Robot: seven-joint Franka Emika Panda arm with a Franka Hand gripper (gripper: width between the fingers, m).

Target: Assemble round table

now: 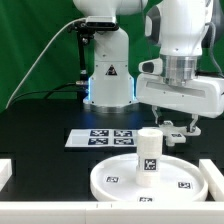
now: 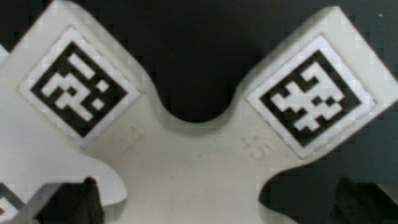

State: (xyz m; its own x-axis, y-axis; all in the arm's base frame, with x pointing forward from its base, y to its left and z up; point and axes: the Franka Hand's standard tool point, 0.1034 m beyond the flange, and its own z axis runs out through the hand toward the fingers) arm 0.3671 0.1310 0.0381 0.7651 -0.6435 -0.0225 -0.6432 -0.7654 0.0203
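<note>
On the black table [image 1: 40,130], toward the near edge, a wide rimmed round disc [image 1: 120,180] of white plastic, lying flat, with small black-and-white square tags on its face. Upright on that disc, near its middle, a short thick cylindrical leg [image 1: 148,148], also white, with one tag low on its side. Behind the disc, toward the exterior view's left of the leg, the marker board [image 1: 100,138], flat on the table and apart from the disc. Farther back, the white base [image 1: 107,75] of the arm. Toward the exterior view's right, just behind the disc's rim, the fingers [image 1: 170,125] low over the table, pointing down, spread wide with nothing clamped between them. Right beneath them, a small lobed foot [image 1: 178,137], largely visible from this side. In the wrist view, the foot [image 2: 196,150] close up and filling most of the picture: two pointed lobes, each with a square tag, a rounded notch between them, black table beyond. Dark fingers [image 2: 71,200] well apart, one at each flank of the foot's body. Cannot tell whether touching the foot or just above it. Low white rails [image 1: 6,170] at both side edges of the table.
</note>
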